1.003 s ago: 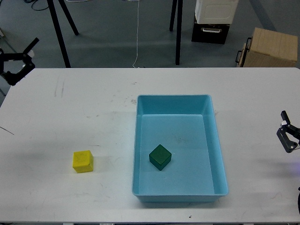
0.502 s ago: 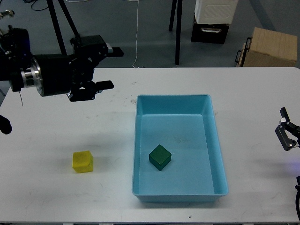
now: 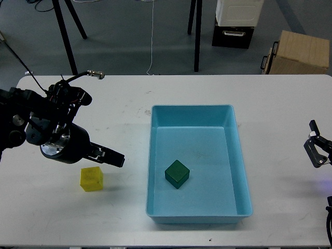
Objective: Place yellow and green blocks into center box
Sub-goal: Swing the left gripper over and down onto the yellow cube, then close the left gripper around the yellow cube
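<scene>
The yellow block (image 3: 92, 179) lies on the white table (image 3: 78, 218), left of the box. The green block (image 3: 177, 174) lies inside the light blue box (image 3: 244, 171) at the table's center, near its front left. My left gripper (image 3: 119, 160) hangs well above and to the right of the yellow block, fingers pointing mostly down; they read as one dark bar, so I cannot tell its opening. It holds nothing. My right gripper (image 3: 317, 148) is open and empty at the table's right edge, far from both blocks.
Beyond the table's far edge stand black tripod legs (image 3: 66, 36), a black and white case (image 3: 236, 23) and a wooden cabinet (image 3: 298, 52) on the floor. A cable (image 3: 31, 78) loops off my left arm.
My left arm has swung in from the far left, then come down and toward me, and now is well above and to the right of the yellow block. The blocks and right arm have not moved.
</scene>
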You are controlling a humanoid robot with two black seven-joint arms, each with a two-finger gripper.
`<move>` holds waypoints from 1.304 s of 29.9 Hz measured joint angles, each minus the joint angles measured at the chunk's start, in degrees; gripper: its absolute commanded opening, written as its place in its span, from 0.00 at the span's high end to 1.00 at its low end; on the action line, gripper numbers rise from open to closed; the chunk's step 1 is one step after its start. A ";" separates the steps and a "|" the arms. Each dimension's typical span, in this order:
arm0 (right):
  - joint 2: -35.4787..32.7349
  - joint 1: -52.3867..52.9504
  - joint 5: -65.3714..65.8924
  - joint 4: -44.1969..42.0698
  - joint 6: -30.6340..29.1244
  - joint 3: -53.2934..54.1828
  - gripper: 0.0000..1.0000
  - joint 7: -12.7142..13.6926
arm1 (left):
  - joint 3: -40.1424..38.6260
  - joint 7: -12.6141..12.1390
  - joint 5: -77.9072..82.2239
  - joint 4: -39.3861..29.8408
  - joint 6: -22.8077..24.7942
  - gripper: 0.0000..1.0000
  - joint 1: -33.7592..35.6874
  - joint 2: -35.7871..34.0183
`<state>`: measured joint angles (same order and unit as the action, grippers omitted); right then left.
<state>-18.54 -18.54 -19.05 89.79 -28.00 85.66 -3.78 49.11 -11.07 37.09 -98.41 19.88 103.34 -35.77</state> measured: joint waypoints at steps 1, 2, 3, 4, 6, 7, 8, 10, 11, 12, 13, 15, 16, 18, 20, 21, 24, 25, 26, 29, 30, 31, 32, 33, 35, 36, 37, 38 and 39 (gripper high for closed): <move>0.00 0.00 0.00 -0.02 0.00 0.06 0.00 0.00 | 0.19 -0.32 0.00 0.48 -0.09 0.02 -0.86 0.11; 0.00 0.00 0.00 -0.04 0.00 0.12 0.00 0.00 | 0.30 -0.57 0.00 1.02 -0.13 0.02 -1.85 0.15; 0.00 0.00 0.01 -0.08 0.00 0.16 0.00 0.00 | 0.34 -0.71 0.02 1.58 -0.17 0.02 -2.77 0.14; 0.00 0.00 0.03 -0.10 0.00 0.17 0.00 0.01 | 0.37 -0.82 0.01 2.03 -0.17 0.02 -3.41 0.09; 0.00 0.00 0.04 -0.13 0.00 0.17 0.00 0.03 | 0.38 -1.10 0.01 2.85 -0.17 0.02 -4.58 -0.21; 0.00 -0.02 0.04 -0.14 0.00 0.16 0.00 0.06 | 0.38 -1.33 0.00 3.15 -0.17 0.02 -4.99 -0.36; 0.00 -0.05 0.04 -0.14 0.00 0.12 0.00 0.06 | 0.38 -1.63 0.00 3.52 -0.16 0.02 -5.34 -0.53; 0.00 -0.10 0.04 -0.14 0.00 0.02 0.00 0.06 | 0.38 -2.08 -0.06 4.15 -0.08 0.02 -5.86 -0.78; 0.00 -0.17 0.04 -0.14 0.00 -0.01 0.00 0.06 | 0.38 -2.28 -0.13 4.43 -0.01 0.02 -6.15 -0.99; 0.00 -0.27 0.04 -0.14 0.00 -0.04 0.00 0.06 | 0.36 -2.42 -0.24 4.61 0.07 0.02 -6.46 -1.24; 0.00 -0.34 0.04 -0.14 0.00 -0.04 0.00 0.07 | 0.31 -2.57 -0.36 4.71 0.15 0.02 -6.72 -1.46; 0.00 -0.41 0.04 -0.14 0.00 -0.04 0.00 0.08 | 0.13 -2.77 -0.53 4.89 0.28 0.02 -7.04 -1.70; 0.00 -0.42 0.04 -0.14 0.00 -0.03 0.00 0.09 | 0.06 -2.87 -0.61 5.10 0.33 0.02 -7.29 -1.77; 0.00 -0.44 0.04 -0.14 0.00 0.01 0.00 0.09 | -0.03 -2.96 -0.68 5.90 0.43 0.02 -8.30 -1.77; 0.00 -0.44 0.04 -0.14 0.00 0.02 0.00 0.09 | -0.53 -3.06 -0.69 6.96 0.49 0.02 -9.69 -1.61; 0.00 -0.44 0.04 -0.14 0.00 0.03 0.00 0.11 | -1.10 -3.15 -0.70 7.42 0.52 0.02 -10.51 -1.48; 0.00 -0.44 0.04 -0.14 0.00 0.08 0.00 0.15 | -2.85 -3.54 -0.71 8.10 0.59 0.02 -12.62 -1.40; 0.00 -0.44 0.04 -0.14 0.00 0.08 0.00 0.18 | -3.24 -3.62 -0.71 8.24 0.58 0.02 -13.16 -1.40; 0.00 -0.44 0.04 -0.15 0.00 0.08 0.00 0.18 | -3.42 -3.66 -0.71 8.31 0.59 0.02 -13.56 -1.39; 0.00 -0.44 0.04 -0.15 0.00 0.08 0.00 0.18 | -3.64 -3.70 -0.74 8.65 0.65 0.02 -14.26 -1.30; 0.00 -0.44 0.04 -0.15 0.00 0.08 0.00 0.18 | -3.66 -3.70 -0.76 8.74 0.66 0.02 -14.35 -1.24; 0.00 -0.45 0.04 -0.15 0.00 0.08 0.00 0.18 | -3.66 -3.70 -0.77 8.86 0.68 0.02 -14.44 -1.16; 0.00 -0.48 0.04 -0.15 0.00 0.07 0.00 0.18 | -3.68 -3.70 -0.80 9.04 0.71 0.02 -14.55 -1.07; 0.00 -0.54 0.04 -0.15 0.00 0.06 0.00 0.18 | -3.73 -3.70 -0.83 9.32 0.78 0.02 -14.73 -0.99; 0.00 -0.63 0.05 -0.15 0.00 0.06 0.00 0.18 | -3.81 -3.70 -0.87 10.05 0.90 0.02 -15.14 -0.86; 0.00 -0.66 0.05 -0.15 0.00 0.07 0.00 0.18 | -3.82 -3.70 -0.88 10.44 0.94 0.02 -15.28 -0.82; 0.00 -0.70 0.06 -0.15 0.00 0.08 0.00 0.18 | -3.83 -3.70 -0.88 10.89 0.98 0.02 -15.44 -0.71; 0.00 -0.74 0.07 -0.15 0.00 0.10 0.00 0.18 | -3.86 -3.71 -0.88 11.29 1.00 0.02 -15.66 -0.50; 0.00 -0.76 0.07 -0.15 0.00 0.13 0.00 0.17 | -3.96 -3.71 -0.89 11.64 1.02 0.02 -15.99 -0.15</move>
<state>-18.54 -19.30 -18.99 89.65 -28.00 85.79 -3.62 45.16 -14.78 36.21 -86.77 20.90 87.35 -35.93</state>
